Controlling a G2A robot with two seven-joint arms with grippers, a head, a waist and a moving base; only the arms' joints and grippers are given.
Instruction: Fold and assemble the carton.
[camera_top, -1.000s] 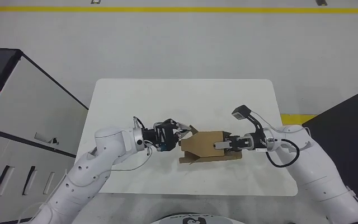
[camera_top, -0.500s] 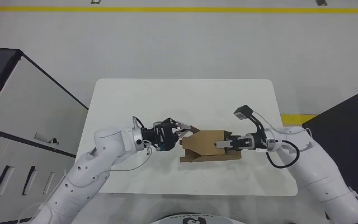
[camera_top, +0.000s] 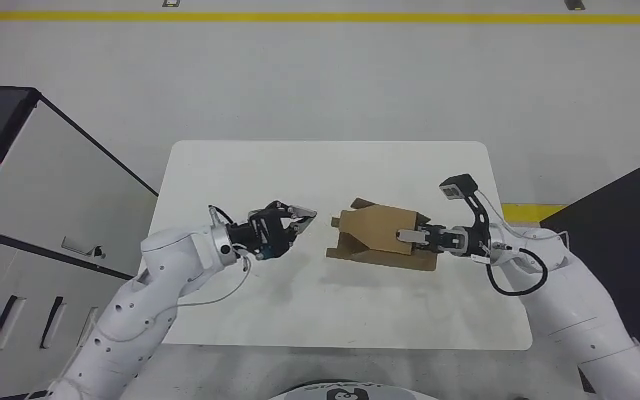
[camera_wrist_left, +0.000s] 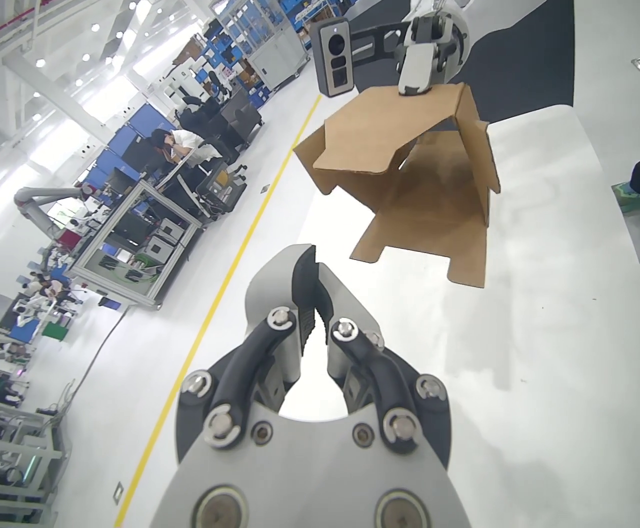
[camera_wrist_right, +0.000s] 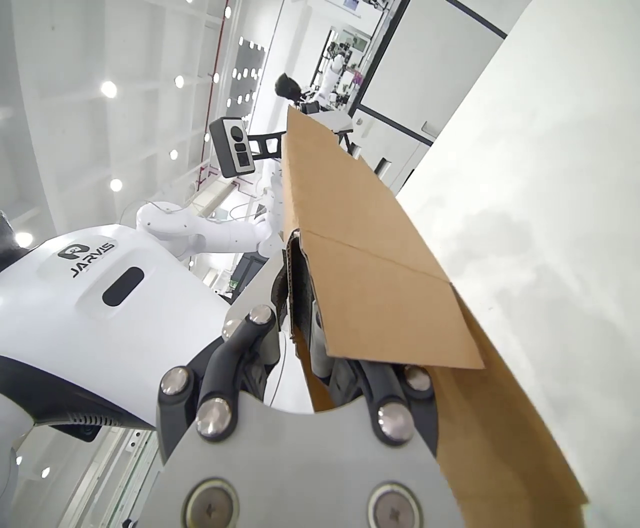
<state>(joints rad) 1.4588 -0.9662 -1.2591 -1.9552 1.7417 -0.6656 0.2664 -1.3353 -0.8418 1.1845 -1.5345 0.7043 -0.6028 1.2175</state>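
This is an industrial robotics lab on an open factory floor. A white work table (camera_top: 330, 170) stands on pale flooring marked with a yellow line (camera_top: 320, 17). Beyond it are aluminium-framed workstations (camera_wrist_left: 125, 240), blue storage units (camera_wrist_left: 140, 122), a grey robot arm (camera_wrist_left: 37, 197) and rows of ceiling lights (camera_wrist_right: 108, 89).

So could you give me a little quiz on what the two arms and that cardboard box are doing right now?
1. Fill in: the end of the cardboard carton that faces the left gripper has its flaps ___ (open / folded shut).
2. True or false: the left gripper is pinching one of the carton's flaps.
3. What is the right gripper shut on? A. the carton B. nothing C. the left gripper

Key: 1. open. 2. False; it is apart from the carton, shut on nothing. 3. A.
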